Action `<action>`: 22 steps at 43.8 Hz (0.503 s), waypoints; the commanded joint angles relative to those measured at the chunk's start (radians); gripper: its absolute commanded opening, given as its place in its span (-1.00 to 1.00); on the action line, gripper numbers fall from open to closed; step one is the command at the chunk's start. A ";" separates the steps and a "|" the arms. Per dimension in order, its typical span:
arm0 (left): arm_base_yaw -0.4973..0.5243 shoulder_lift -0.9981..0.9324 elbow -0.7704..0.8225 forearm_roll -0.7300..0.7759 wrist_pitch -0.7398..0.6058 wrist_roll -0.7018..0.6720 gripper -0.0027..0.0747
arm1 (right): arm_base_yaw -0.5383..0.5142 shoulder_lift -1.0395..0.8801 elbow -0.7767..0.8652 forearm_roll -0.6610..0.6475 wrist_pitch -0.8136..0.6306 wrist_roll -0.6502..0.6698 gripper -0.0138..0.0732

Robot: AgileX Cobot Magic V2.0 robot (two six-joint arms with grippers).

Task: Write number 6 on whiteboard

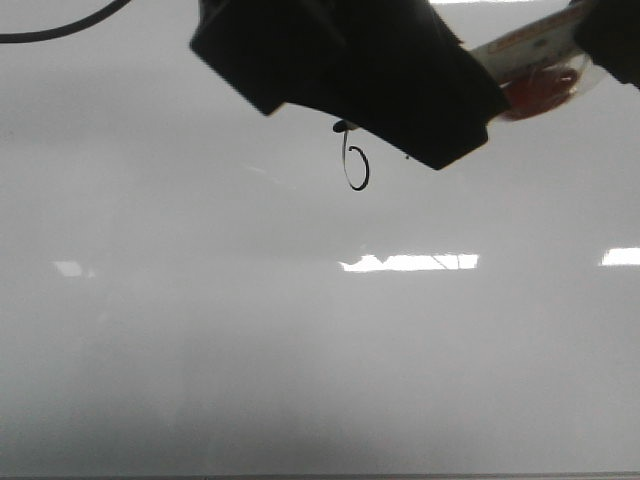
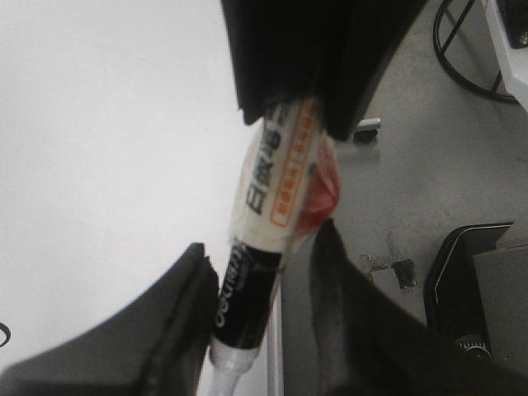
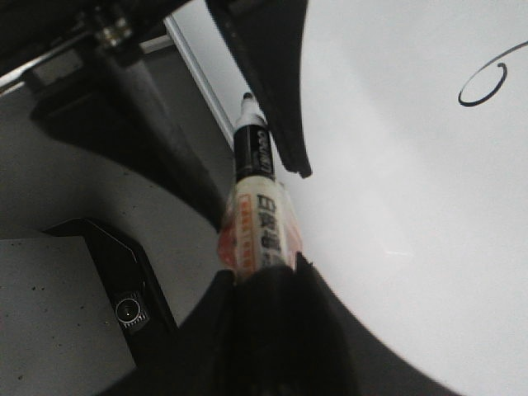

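The whiteboard fills the front view, with a thin black number 6 drawn on its upper middle. Part of the digit's loop shows in the right wrist view. My right gripper is shut on a marker with a cream label, red wrapping and a black end. In the front view this gripper sits at the top right, with the marker pointing left. My left gripper is open, its fingers either side of the marker's black end. It shows as a big black mass just above the digit.
A black cable curves in at the front view's top left. Beyond the board's edge lies a grey surface with a black box and a cable loop. The same box appears beside the right gripper.
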 commanded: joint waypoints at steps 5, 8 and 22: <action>-0.008 -0.030 -0.030 -0.031 -0.055 -0.001 -0.81 | 0.001 -0.011 -0.026 0.002 -0.051 -0.014 -0.71; -0.008 -0.030 -0.030 -0.031 -0.055 -0.001 -0.90 | 0.001 -0.011 -0.026 0.002 -0.051 -0.014 -0.51; -0.008 -0.030 -0.030 -0.005 -0.055 -0.010 -0.97 | -0.002 -0.019 -0.036 -0.089 0.024 -0.001 0.76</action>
